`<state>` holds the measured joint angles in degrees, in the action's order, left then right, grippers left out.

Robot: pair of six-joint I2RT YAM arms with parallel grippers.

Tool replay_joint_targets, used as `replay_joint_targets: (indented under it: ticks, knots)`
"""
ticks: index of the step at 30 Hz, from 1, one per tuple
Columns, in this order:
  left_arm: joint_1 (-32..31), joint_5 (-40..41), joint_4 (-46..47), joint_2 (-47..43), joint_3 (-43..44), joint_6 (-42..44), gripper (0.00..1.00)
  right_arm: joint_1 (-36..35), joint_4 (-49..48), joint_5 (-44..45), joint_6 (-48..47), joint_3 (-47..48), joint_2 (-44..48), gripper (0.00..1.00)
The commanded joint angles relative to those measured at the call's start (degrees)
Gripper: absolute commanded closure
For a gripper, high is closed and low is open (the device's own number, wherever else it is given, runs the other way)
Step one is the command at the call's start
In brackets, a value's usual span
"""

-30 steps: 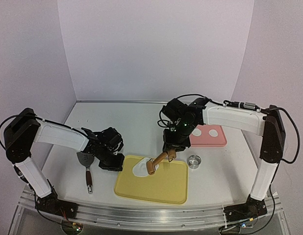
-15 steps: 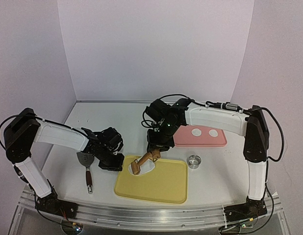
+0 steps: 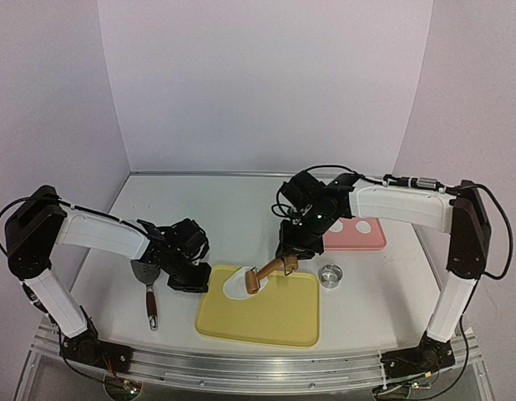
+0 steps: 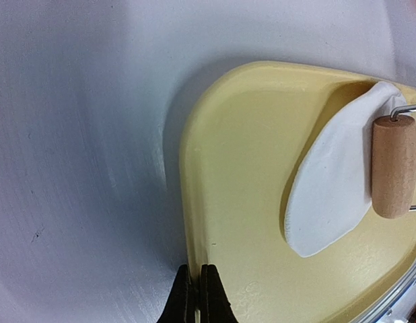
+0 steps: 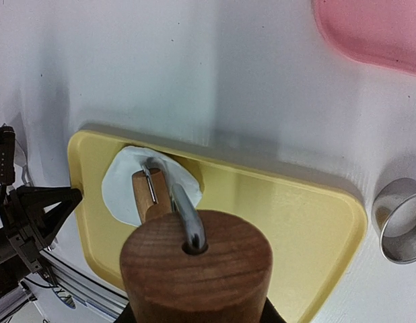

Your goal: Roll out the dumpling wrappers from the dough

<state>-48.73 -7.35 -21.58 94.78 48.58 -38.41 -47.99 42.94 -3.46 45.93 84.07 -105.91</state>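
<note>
Pinching the round wooden handle of the roller [image 3: 255, 281] in the right gripper [image 3: 290, 261], jaws closed partway around that handle, and reaching down from the far right so that the barrel is sitting on the dough [image 3: 235, 288]. Holding it at a slant, handle high and to the right, barrel low and to the left, probably to lean weight through the wire yoke onto the barrel. Resting the left gripper [image 4: 197, 295], fingers closed on the rim, at the left edge of the yellow board [image 3: 279, 322]. Seemingly bracing the board against sliding under the push.

Showing the dough as a flattened, uneven oval at the board's far left corner, long axis running from near left to far right, narrower tip pointing at the far edge. Setting the barrel along the dough's right margin, its own long axis near to far and close to parallel with the oval. Judging from that, the rolling should run leftward across the short way, widening the sheet.

Leaving two dumpling wrappers [image 3: 335, 225] side by side on the pink tray [image 3: 376, 244] at the far right, well apart from the board; being round, pointing nowhere. Standing the ring cutter [image 3: 330, 276] on the table [image 3: 199, 209] just right of the board, likely within the right arm's reach for cutting. Lying unused near the left arm, a spatula [image 3: 148, 288], handle toward the near edge.
</note>
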Motion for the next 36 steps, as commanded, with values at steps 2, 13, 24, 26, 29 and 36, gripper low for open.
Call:
replay_joint_targets:
  ticks: [2,13,24,26,29,36]
  knots:
    - [-0.3,-0.6,-1.3,-2.2,-0.8,-0.2,1.0,1.5,13.3,12.8,-1.2,-4.6,-3.1,1.0]
    - [-0.4,-1.7,-0.9,-0.4,2.0,2.4,1.0,-3.0,13.1,10.1,-1.6,12.4,-16.3,1.0]
    - [-0.6,-0.3,-1.5,-1.4,0.7,0.2,1.0,-4.6,13.1,10.7,-2.8,15.0,-17.7,1.0]
    - [-0.6,0.4,-2.1,-1.4,0.6,-0.3,1.0,-4.0,13.2,11.7,-2.4,12.4,-15.4,1.0]
    - [-0.5,0.9,-2.7,-1.5,-0.1,-0.9,1.0,-2.8,13.4,12.9,-1.4,5.8,-10.1,1.0]
    - [-0.5,1.0,-2.6,-2.4,-1.3,-1.1,1.0,1.2,13.4,15.2,0.5,-6.7,-0.4,1.0]
